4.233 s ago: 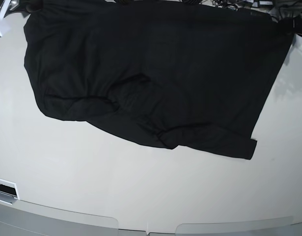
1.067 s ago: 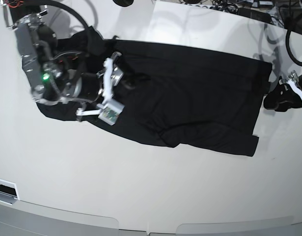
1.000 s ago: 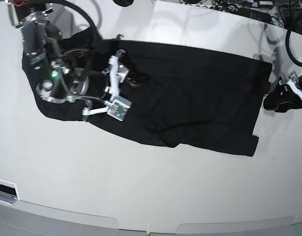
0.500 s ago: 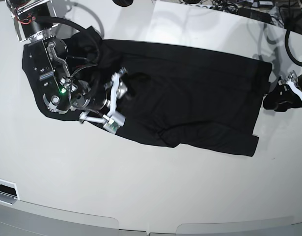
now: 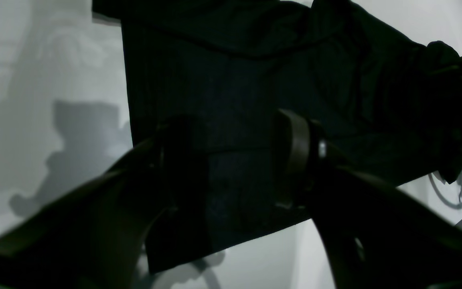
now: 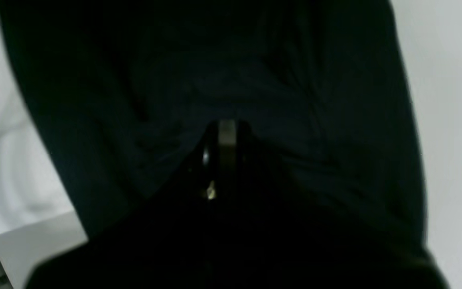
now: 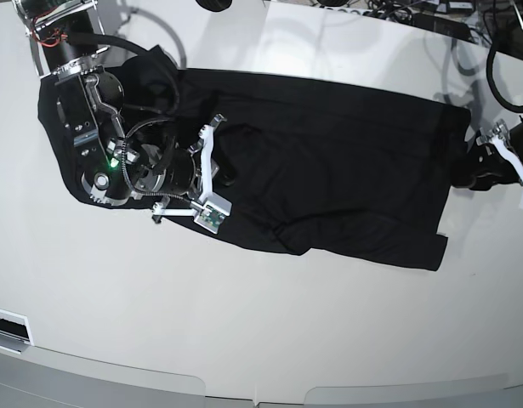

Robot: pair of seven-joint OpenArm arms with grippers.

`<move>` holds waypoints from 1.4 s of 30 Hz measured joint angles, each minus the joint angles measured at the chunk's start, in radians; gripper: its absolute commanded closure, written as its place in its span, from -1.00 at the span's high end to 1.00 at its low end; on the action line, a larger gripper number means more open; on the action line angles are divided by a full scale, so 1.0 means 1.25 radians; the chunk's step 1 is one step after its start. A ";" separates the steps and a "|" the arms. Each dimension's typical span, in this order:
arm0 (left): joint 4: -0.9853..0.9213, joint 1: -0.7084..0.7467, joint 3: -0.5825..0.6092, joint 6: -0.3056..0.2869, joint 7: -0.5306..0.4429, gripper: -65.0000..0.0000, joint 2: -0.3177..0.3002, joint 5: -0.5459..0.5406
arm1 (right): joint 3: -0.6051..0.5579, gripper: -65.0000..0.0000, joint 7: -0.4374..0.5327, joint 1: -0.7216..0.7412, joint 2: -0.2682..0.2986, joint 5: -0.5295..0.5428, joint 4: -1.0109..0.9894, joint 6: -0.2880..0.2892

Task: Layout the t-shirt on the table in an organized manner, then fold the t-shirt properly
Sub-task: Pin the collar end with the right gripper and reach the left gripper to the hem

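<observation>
The black t-shirt (image 7: 346,170) lies spread across the white table (image 7: 270,323), with wrinkles near its middle and lower hem. My right gripper (image 7: 225,174) hovers over the shirt's left half. In the right wrist view its fingertips (image 6: 226,134) are pressed together above the t-shirt (image 6: 315,88), holding nothing. My left gripper (image 7: 467,167) hovers at the shirt's right edge. Seen from the left wrist, that gripper (image 5: 235,156) stands open over the t-shirt (image 5: 231,80), its fingers (image 5: 297,148) wide apart and holding nothing.
Cables and gear (image 7: 414,13) crowd the table's far edge at the top right. A white slotted device (image 7: 6,327) sits at the front left. The table's curved front rim (image 7: 261,395) runs along the bottom.
My right gripper has stayed closed and its arm has shifted right. The left arm moved a good way toward the shirt's edge.
</observation>
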 measured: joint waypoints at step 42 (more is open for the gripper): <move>-0.604 -0.454 0.239 0.114 -0.458 0.02 0.006 0.435 | 0.174 -1.00 -0.128 -0.063 0.000 0.053 0.207 0.003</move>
